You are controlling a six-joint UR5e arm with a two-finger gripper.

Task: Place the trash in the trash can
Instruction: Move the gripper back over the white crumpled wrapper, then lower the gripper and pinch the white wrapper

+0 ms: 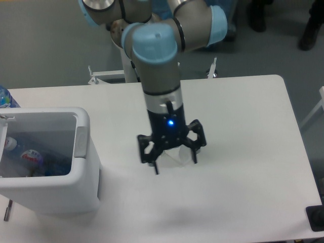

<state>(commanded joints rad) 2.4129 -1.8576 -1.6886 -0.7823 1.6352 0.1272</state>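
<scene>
Item: crumpled white wrapper (178,155), on the white table (243,131) near its middle, mostly hidden from me behind the gripper, only a pale sliver showing between the fingers; item: crushed plastic bottle (31,157), lying inside the trash can at its bottom, a white cap end and a red-marked label visible to me, the rest in shadow; item: trash can (83,174), white, rectangular with rounded corners and a thick rim, a grey panel on the inner face of its right wall, standing on the left end of the table, well apart from the wrapper; item: gripper (173,159), black, two fingers spread wide, one on either side of the wrapper in my view, tips well above the table surface; they do not touch the table; I cannot tell whether they touch the wrapper; a blue light glows on the wrist above it; item: arm, grey tube with light blue joint caps, coming down from the top of the view over the table's middle; item: blue-topped bottle (6,98) at the far left edge, behind the trash can, only partly in view.
</scene>
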